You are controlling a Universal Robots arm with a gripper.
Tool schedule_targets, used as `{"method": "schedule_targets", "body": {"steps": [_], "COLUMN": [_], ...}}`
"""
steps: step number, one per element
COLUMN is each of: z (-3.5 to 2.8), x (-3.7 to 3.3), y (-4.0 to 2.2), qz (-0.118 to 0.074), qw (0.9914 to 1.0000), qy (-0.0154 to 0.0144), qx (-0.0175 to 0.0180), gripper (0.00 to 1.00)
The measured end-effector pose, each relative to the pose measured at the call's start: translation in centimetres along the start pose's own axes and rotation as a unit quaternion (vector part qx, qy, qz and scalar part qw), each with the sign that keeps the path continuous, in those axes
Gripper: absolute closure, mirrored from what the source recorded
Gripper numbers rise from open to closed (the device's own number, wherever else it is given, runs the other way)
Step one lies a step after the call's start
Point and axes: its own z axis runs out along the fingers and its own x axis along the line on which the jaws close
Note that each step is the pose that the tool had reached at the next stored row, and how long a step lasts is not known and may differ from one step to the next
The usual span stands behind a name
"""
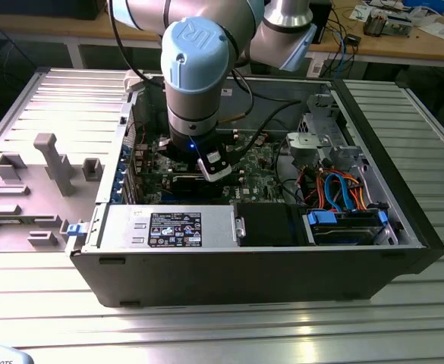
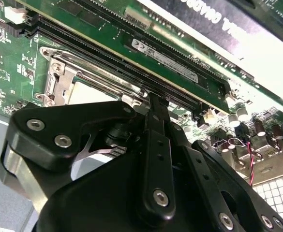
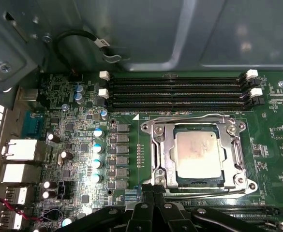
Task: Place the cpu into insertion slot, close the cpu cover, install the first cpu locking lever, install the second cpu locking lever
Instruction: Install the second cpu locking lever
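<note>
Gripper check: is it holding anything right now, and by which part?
Nothing shows between the fingers. The gripper sits shut at the edge of the cpu cover, cpu already seated.

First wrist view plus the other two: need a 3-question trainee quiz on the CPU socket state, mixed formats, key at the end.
1. True or false: in the first wrist view the cpu already sits inside the insertion slot, with the cpu cover framing it.
2. Multiple choice: in the first wrist view, the gripper is closest to which part? A) the memory slots B) the edge of the socket C) the rear ports
3. Fill in: in the exterior view the arm reaches down into the open computer ____.

Key: 1 true; 2 B; 3 case.
</note>
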Motion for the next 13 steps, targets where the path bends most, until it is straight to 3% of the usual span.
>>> {"method": "schedule_targets", "body": {"steps": [13], "z": [0.32], "x": [0.17], "y": [0.08], "qz": [0.000], "qw": [1.00000], "qy": [0.0001], "qx": [-0.0009], "gripper": [0.89]}}
